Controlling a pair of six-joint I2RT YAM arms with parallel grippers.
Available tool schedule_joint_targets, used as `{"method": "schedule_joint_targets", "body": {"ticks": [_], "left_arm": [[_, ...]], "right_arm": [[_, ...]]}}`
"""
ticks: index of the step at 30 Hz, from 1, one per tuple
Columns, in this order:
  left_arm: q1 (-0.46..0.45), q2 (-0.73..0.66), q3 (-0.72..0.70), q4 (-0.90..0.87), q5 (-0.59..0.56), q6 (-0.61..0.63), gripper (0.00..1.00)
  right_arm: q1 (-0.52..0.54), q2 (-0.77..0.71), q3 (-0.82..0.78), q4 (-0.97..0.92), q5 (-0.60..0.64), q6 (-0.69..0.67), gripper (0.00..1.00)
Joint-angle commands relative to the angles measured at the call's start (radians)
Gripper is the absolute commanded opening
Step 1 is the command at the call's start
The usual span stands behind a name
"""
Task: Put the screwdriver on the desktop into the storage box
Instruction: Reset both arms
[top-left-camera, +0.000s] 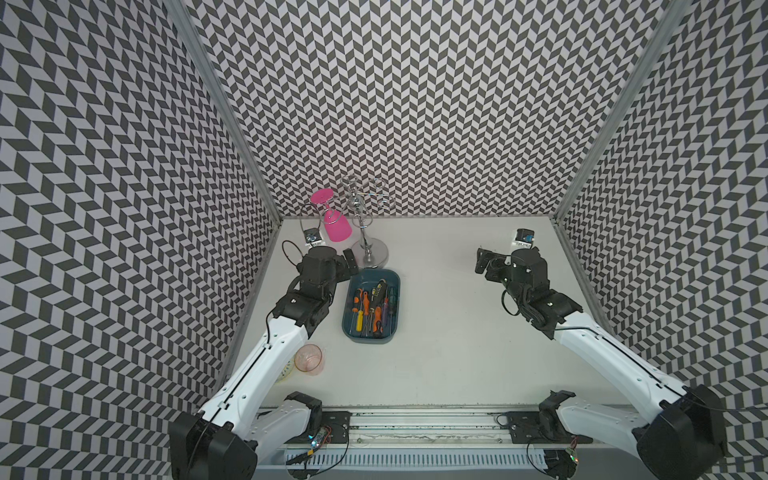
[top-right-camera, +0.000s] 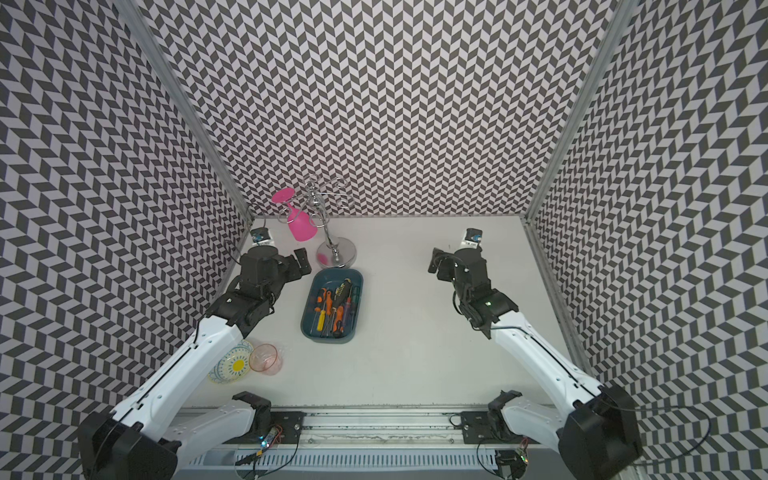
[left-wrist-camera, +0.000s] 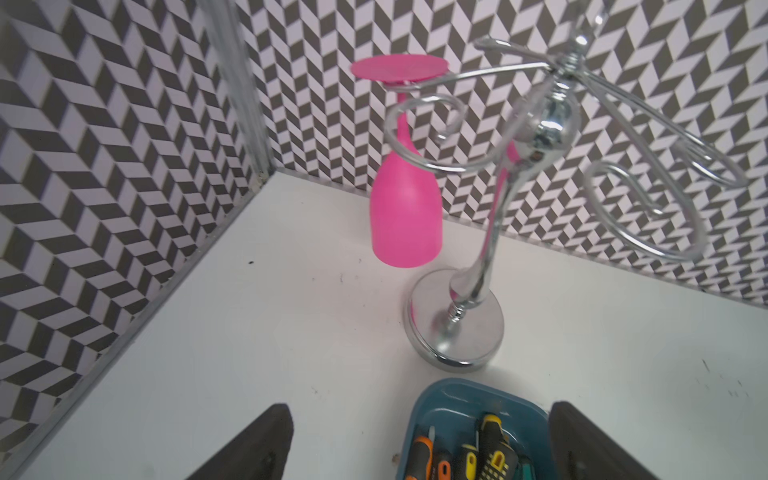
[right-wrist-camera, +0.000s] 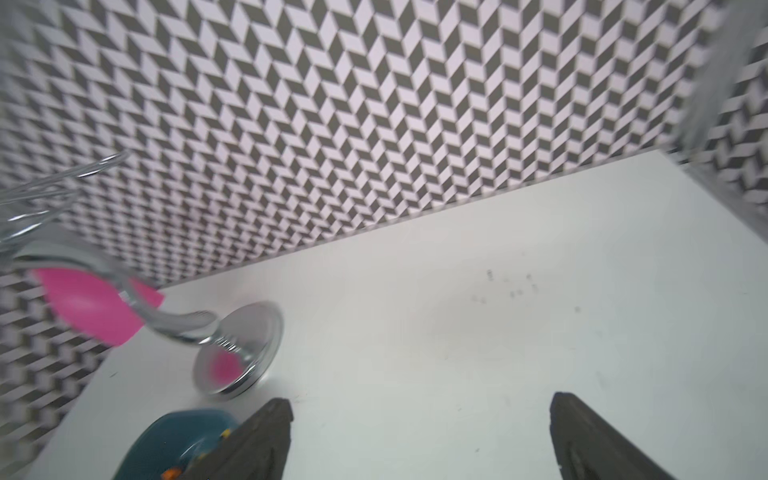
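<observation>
Screwdrivers (top-left-camera: 368, 309) lying in storage box (top-left-camera: 370, 340), box on desktop (top-left-camera: 457, 340) nr chrome rack (left-wrist-camera: 457, 328), L gripper (left-wrist-camera: 419, 409) jaws fully apart, holding nothing, by box's far end, R gripper (right-wrist-camera: 419, 402) likewise wide, nothing held, over desktop, well apart from box.

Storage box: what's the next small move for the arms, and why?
Probably pull both arms back to rest. The screwdrivers seen in both top views all lie inside the storage box, none shows on the desktop, and the left gripper and right gripper are open and empty.
</observation>
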Motion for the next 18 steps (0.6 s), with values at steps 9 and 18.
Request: {"method": "schedule_joint_targets", "body": {"ticks": [9,18], "left_arm": [[0.232,0.002,-0.366,0.581,-0.039,0.198,1.00],[0.297,0.138,-0.522,0.924,0.023,0.178,1.00]], "right_arm": [[-0.165,-0.015,-0.271,0.429,0.358,-0.124,1.00],[-0.237,0.105,-0.409,0.679,0.373,-0.182,1.00]]}}
